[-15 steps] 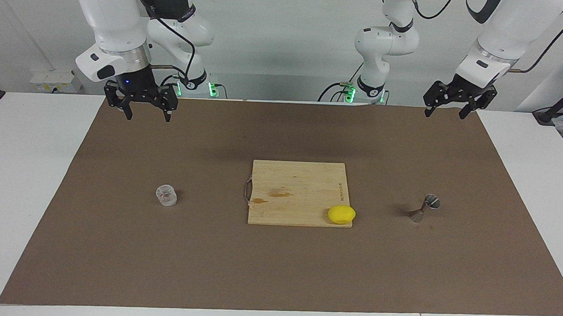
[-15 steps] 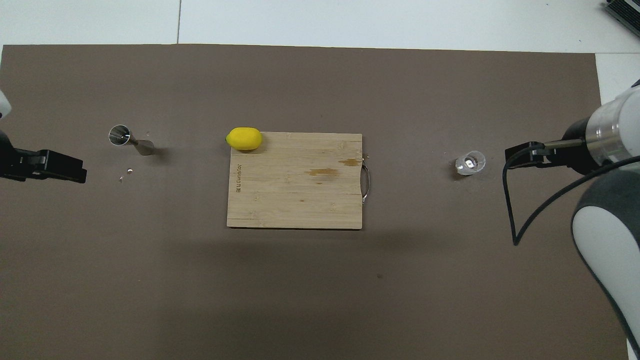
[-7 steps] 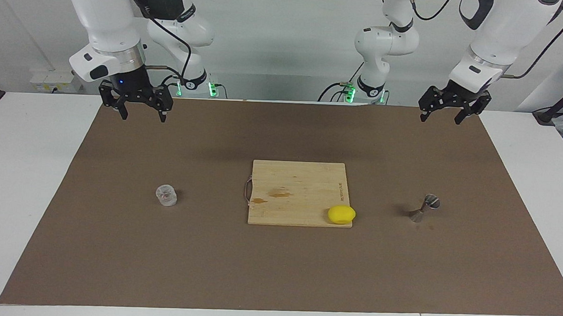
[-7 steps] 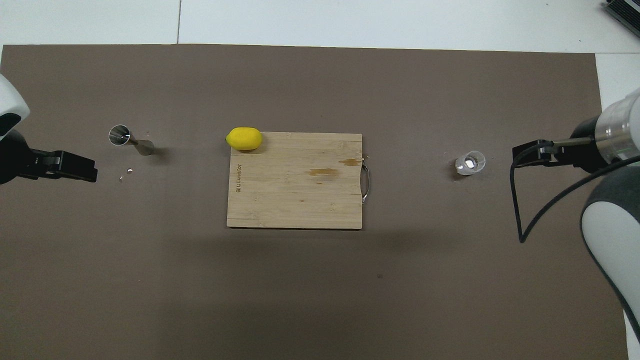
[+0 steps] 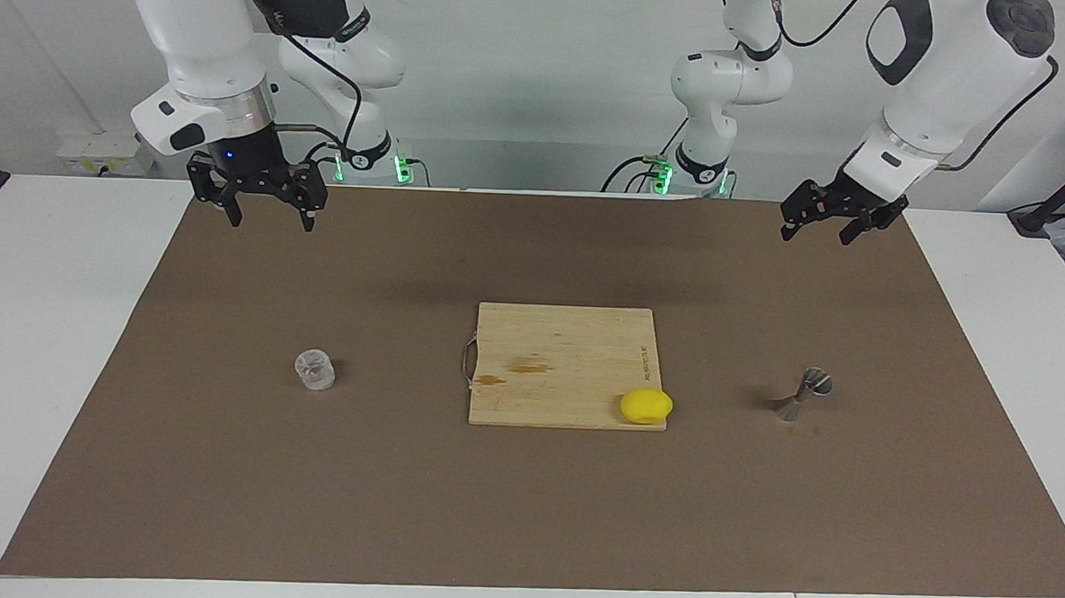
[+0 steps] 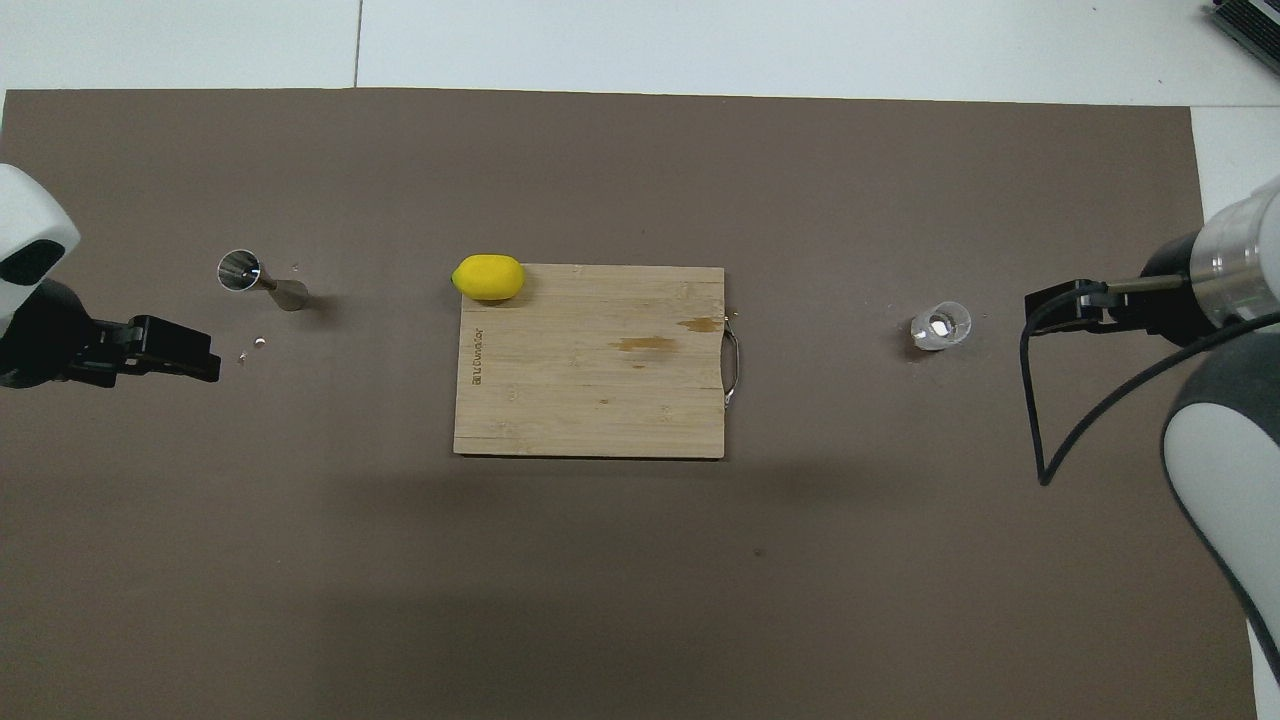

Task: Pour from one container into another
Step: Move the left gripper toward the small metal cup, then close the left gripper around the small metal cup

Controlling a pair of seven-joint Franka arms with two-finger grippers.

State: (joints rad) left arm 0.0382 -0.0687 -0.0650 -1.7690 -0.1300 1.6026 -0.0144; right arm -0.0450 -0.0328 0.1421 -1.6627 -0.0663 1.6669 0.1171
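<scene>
Facing view is showing me both grippers hanging high over opposite ends of the brown mat point(image 5: 220, 465), neither touching anything. My right gripper point(image 5: 266, 217) is hovering with its fingers pointing down and spread apart, holding nothing, over the mat at the right arm's end. My left gripper point(image 5: 825, 231) is tilting over the mat at the left arm's end, its fingers also apart and empty. Taking the wooden cutting board point(image 5: 548, 354) as the clock's centre in that view, the clear glass cup point(image 5: 315, 369) is standing upright at about nine o'clock, well apart from the board, and the steel jigger point(image 5: 802, 393) is standing upright at about three o'clock. I am seeing a yellow lemon point(image 5: 646, 405) sitting on the board's corner at roughly five o'clock, overhanging the edge. From overhead, the jigger's open mouth point(image 6: 239, 271) is pointing up.
</scene>
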